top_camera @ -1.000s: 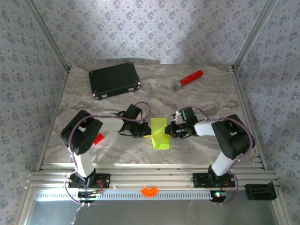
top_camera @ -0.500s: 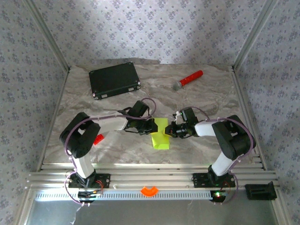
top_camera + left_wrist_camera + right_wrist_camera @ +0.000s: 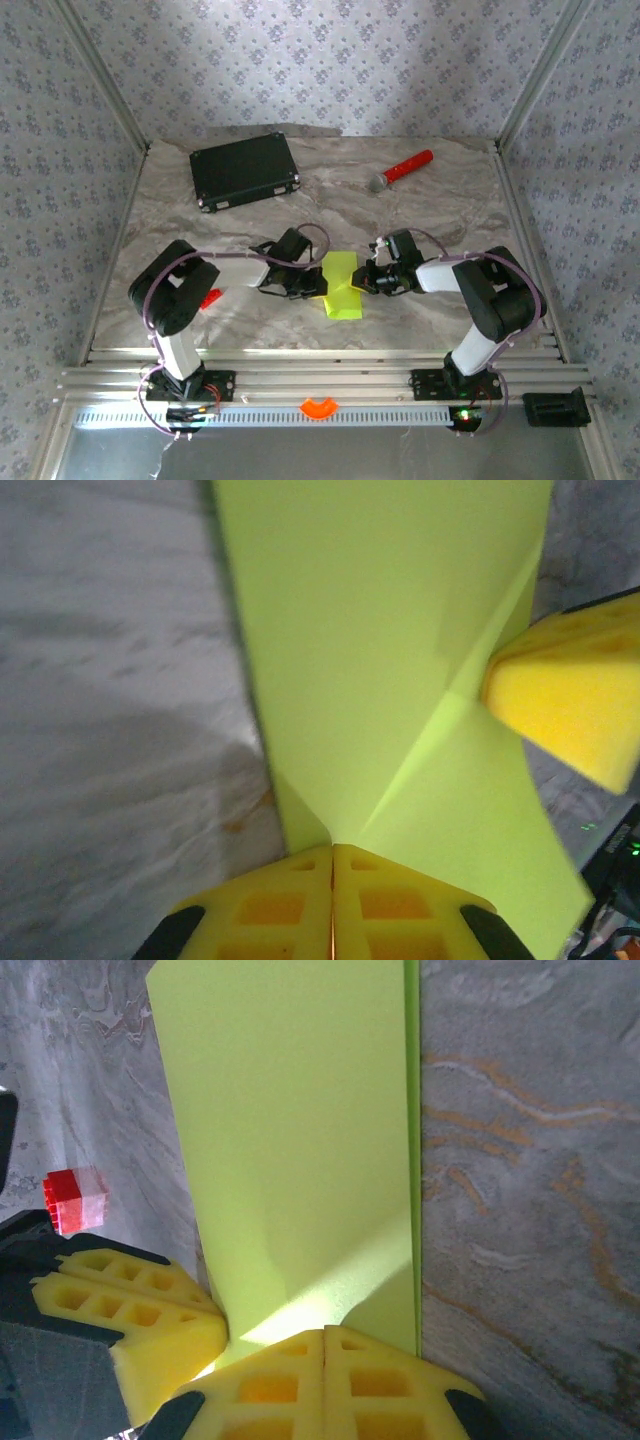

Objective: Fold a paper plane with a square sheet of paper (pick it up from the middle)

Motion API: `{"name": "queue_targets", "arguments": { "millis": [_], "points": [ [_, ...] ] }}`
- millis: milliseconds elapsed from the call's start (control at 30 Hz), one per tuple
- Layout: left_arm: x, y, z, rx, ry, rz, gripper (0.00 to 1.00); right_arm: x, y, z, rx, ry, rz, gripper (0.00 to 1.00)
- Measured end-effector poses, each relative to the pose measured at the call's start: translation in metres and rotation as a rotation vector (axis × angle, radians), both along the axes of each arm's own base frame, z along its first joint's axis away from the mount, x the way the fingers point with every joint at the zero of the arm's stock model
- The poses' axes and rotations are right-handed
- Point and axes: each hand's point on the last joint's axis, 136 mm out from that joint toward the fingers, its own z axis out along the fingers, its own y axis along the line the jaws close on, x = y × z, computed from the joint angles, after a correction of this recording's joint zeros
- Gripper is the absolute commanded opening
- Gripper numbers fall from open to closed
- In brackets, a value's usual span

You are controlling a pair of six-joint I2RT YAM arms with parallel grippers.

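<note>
pinching the folded paper [image 3: 380, 660] from opposite sides, the left gripper [image 3: 333, 852] has its yellow fingers pressed together on one edge, and the right gripper [image 3: 322, 1338] has its fingers closed just as tightly on the edge facing it. the paper spans the gap between the two sets of fingertips, over the marble table [image 3: 450, 200], with a diagonal crease running out from the left fingertips. a small red block [image 3: 72, 1200] sits beyond the left fingers, apart from the paper.
</note>
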Motion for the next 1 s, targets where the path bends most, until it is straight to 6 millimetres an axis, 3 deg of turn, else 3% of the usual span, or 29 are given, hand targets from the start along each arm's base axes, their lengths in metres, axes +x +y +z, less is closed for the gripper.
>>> {"name": "queue_targets", "arguments": {
  "millis": [200, 433, 633, 833, 1000],
  "points": [
    [0.000, 0.010, 0.015, 0.022, -0.025, 0.033, 0.06, 0.000, 0.000, 0.000, 0.001, -0.001, -0.005, 0.00],
    [0.007, -0.008, 0.036, -0.067, -0.041, 0.077, 0.07, 0.000, -0.001, 0.000, -0.002, -0.004, -0.008, 0.00],
    [0.001, -0.021, 0.017, -0.076, 0.009, 0.061, 0.07, 0.000, -0.001, 0.000, 0.000, -0.003, -0.014, 0.00],
    [-0.006, -0.012, -0.002, -0.032, 0.029, 0.050, 0.07, 0.001, -0.001, 0.000, 0.005, -0.002, -0.020, 0.00],
    [-0.010, -0.002, 0.000, -0.010, -0.021, 0.029, 0.07, 0.000, -0.001, 0.000, 0.007, -0.003, -0.021, 0.00]
  ]
}}
